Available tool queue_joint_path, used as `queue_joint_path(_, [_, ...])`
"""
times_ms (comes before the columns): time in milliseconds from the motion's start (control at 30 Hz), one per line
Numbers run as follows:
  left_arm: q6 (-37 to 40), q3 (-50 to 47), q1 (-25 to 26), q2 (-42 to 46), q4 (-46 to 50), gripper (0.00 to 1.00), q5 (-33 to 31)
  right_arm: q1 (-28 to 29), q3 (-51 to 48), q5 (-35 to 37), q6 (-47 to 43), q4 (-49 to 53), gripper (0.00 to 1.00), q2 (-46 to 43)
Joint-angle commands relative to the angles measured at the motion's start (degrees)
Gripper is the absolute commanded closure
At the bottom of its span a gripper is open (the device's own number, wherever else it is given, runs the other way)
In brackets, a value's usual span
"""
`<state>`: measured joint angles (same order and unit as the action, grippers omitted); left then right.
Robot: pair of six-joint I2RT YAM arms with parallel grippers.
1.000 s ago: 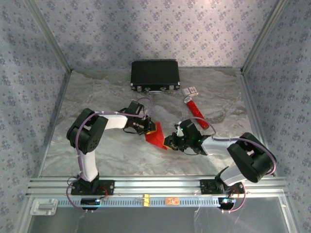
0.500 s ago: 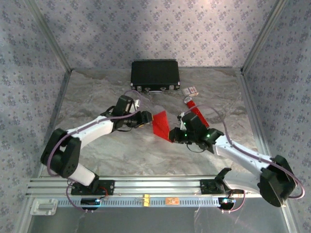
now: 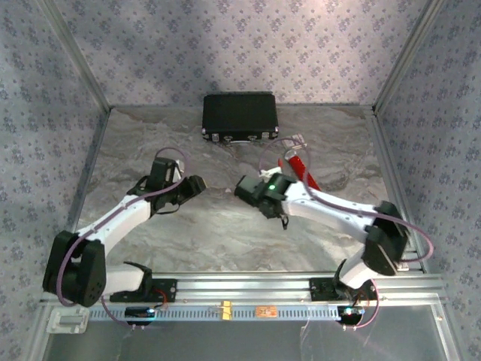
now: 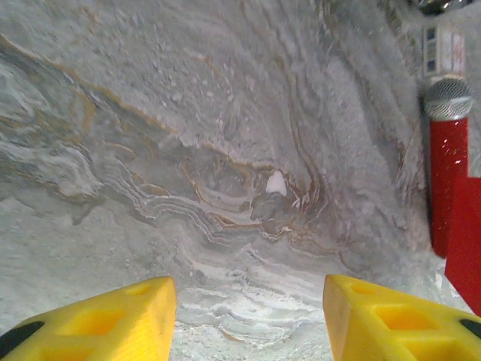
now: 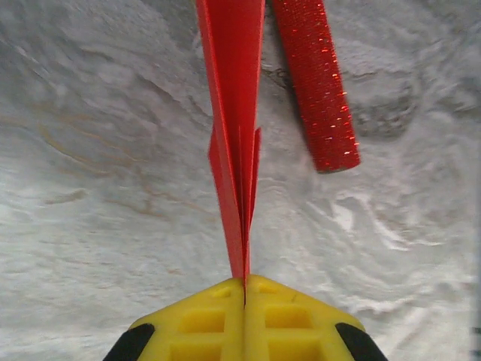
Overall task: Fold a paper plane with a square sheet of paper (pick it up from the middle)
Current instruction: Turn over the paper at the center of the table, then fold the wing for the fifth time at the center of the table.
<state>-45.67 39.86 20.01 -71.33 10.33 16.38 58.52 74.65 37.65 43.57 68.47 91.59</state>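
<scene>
From the right wrist, the paper plane (image 5: 234, 135) runs off the top edge, its near end is hidden in the seam between the pressed-together fingers of the right gripper (image 5: 245, 286), and the red glittery tube (image 5: 316, 83) beside it loses its far end to the same edge. From the left wrist, the yellow fingers of the left gripper (image 4: 248, 289) are cut by the bottom edge, the right edge slices the paper plane down to a red corner, and a small printed white item (image 4: 443, 49) is too blurred to name. From above, the right arm (image 3: 331, 210) and its cable cover part of the tube.
</scene>
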Motion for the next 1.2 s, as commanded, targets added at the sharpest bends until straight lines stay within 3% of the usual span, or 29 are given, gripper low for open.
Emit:
queue_joint_path(0, [1.5,-1.4,-2.0,2.4,1.9,0.46,-0.9,4.8,4.5,6.8,0.7,8.4,0.96,6.6])
queue_joint_path(200, [2.1,-1.6,-4.7,4.3,3.3,0.46,-0.8,10.3,4.2,-2.4,-7.1,-3.5,0.92,11.9])
queue_joint_path(300, [1.8,-2.2,-5.4,5.0,3.4,0.46,-0.7,11.3,2.1,-9.2,-11.4,-10.6,0.84,11.8])
queue_joint_path(500, [1.3,-3.1,-7.3,5.2,2.6,0.46,1.2,8.3,-4.4,-19.5,-11.4,-23.9,0.72,6.3])
queue_joint_path(600, [1.3,-3.0,-7.7,5.0,2.5,0.46,2.2,5.7,-9.3,-24.6,-11.0,-30.5,0.6,2.0])
queue_joint_path(700, [2.3,-3.2,-7.8,4.0,0.6,0.46,5.2,0.4,-15.2,-30.4,-6.8,-38.6,0.53,-3.3])
queue_joint_path(900, [2.9,-2.7,-7.7,-1.0,-1.7,0.48,13.3,-12.8,-29.5,-47.2,1.4,-55.3,0.69,-7.5])
queue_joint_path(1167, [1.0,-2.9,-5.6,-4.1,-5.6,0.63,18.0,-14.9,-33.4,-53.1,4.2,-61.4,0.85,-4.8])
